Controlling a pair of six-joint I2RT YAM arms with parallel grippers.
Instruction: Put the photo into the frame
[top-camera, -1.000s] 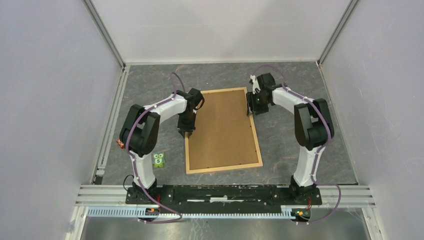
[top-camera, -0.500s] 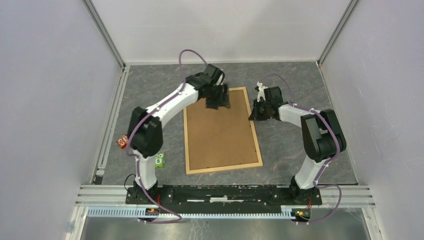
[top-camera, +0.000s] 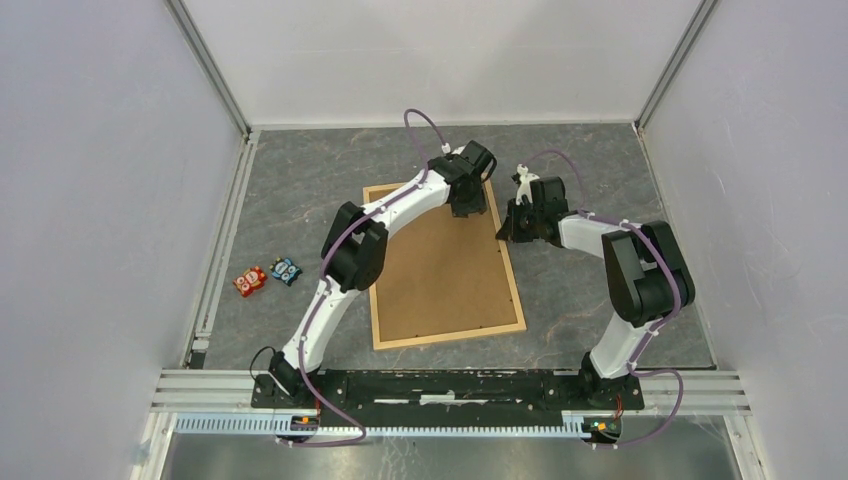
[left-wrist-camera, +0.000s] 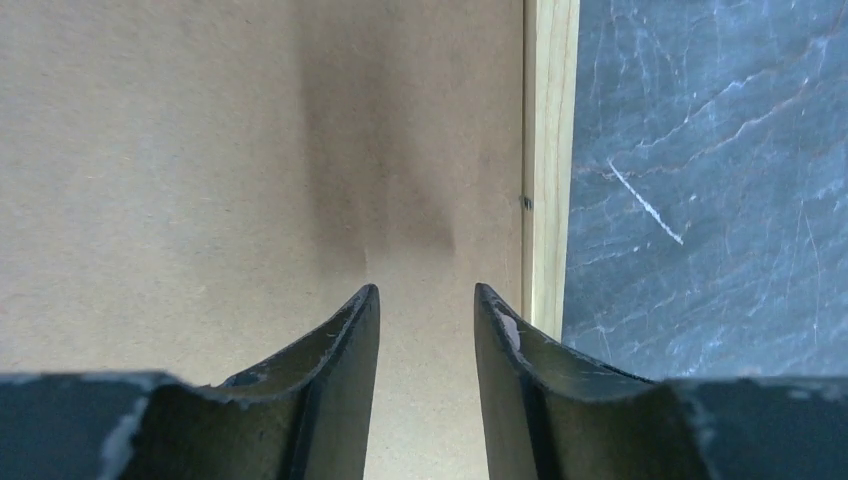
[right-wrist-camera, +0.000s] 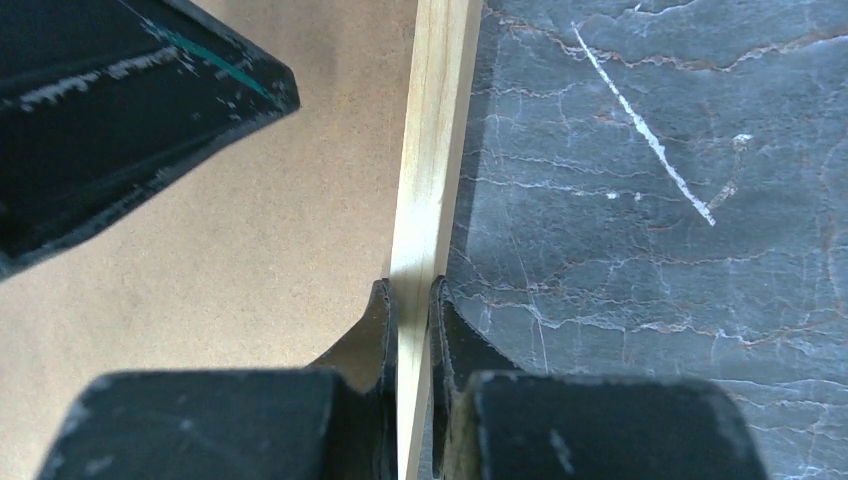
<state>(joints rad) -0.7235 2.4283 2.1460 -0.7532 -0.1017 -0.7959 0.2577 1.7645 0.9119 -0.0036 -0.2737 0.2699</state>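
**Asker:** Where is the photo?

**Me:** I can't see it in any view. The frame (top-camera: 448, 339) lies flat in the middle of the counter (top-camera: 600, 300), its long sides running away from my bases. A brown backing board (top-camera: 440, 280) fills its whole opening. If the print is in there, it is under that board, but I can't tell.

**Asker:** Why are your right fingers on the wood?

**Me:** My right fingers (right-wrist-camera: 378, 320) are clamped on the frame's right-hand strip (right-wrist-camera: 432, 150), one finger on the board side and one on the counter side, up toward the far end. I judge this grip is there to pin the frame, so it can't slide or twist while my other arm works on the board.

**Asker:** And the left ones?

**Me:** My left fingers (left-wrist-camera: 350, 330) stand apart with nothing between them. They point down at the board (left-wrist-camera: 200, 150) close to the far right corner, with the same wooden strip (left-wrist-camera: 548, 150) just beside the right-hand finger. Their shadow lies on the board right ahead of the tips, so they are low, but I can't say whether they touch it. I take it they are there to press the board into the frame or to work on its edge.

**Asker:** So how do the two sets sit to each other?

**Me:** Near each other, on either side of that strip: the left over the board, the right astride the wood.

**Asker:** Anything else about?

**Me:** Two small toys (top-camera: 268, 276), close together to the left on the counter.
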